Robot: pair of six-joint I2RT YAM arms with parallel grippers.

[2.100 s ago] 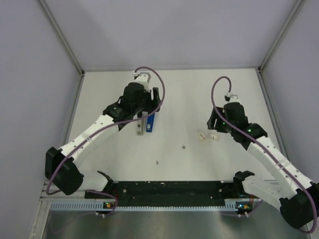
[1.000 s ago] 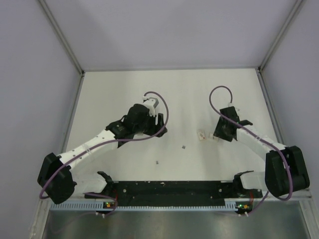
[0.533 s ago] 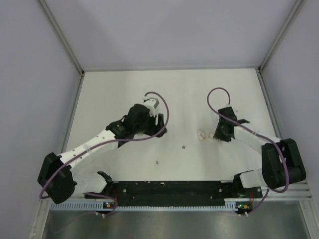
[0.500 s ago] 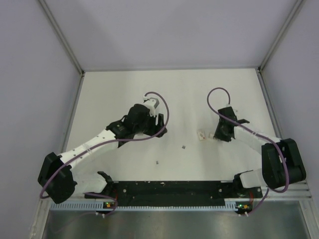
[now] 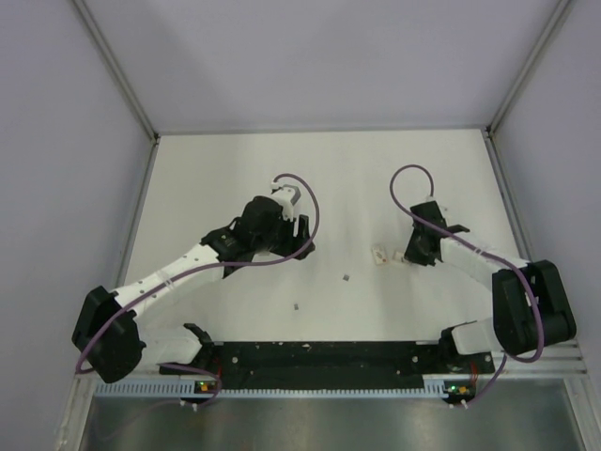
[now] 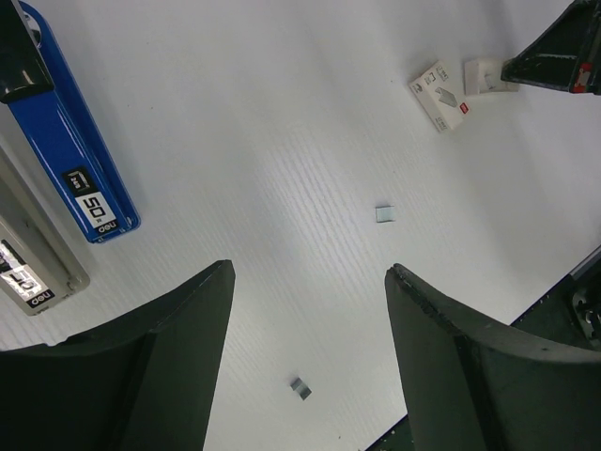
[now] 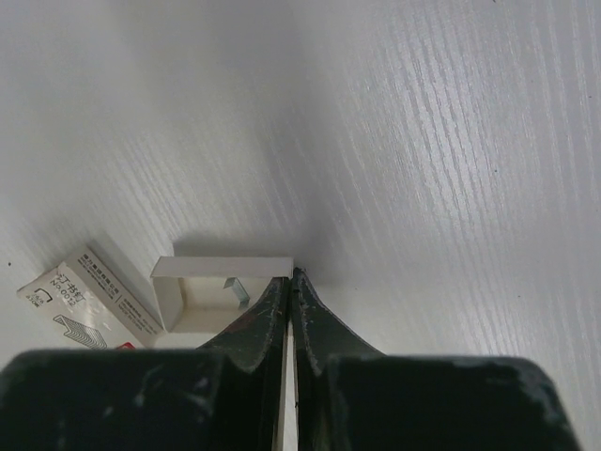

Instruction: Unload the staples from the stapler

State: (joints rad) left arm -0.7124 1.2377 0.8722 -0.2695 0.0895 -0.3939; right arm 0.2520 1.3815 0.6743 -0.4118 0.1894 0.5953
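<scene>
The blue stapler (image 6: 66, 141) with its black end lies flat on the table at the upper left of the left wrist view. In the top view my left arm hides it. My left gripper (image 6: 310, 272) hovers open just past the stapler, with only bare table and a small staple piece (image 6: 300, 387) between its fingers. My right gripper (image 7: 293, 274) is shut on the right wall of a small white open box tray (image 7: 174, 291), and a bent staple piece (image 7: 235, 289) lies inside. In the top view the right gripper (image 5: 410, 256) sits right of centre.
A grey bar (image 6: 28, 263) lies beside the stapler. A printed white box sleeve (image 7: 80, 301) lies left of the tray, the same sleeve (image 5: 379, 254) showing in the top view. Loose staple bits (image 5: 346, 276) (image 5: 297, 305) lie mid-table. A black rail (image 5: 319, 357) runs along the near edge.
My right gripper's jaws have closed onto the tray wall, and the right arm has folded back a little. The left arm has held still over the last second.
</scene>
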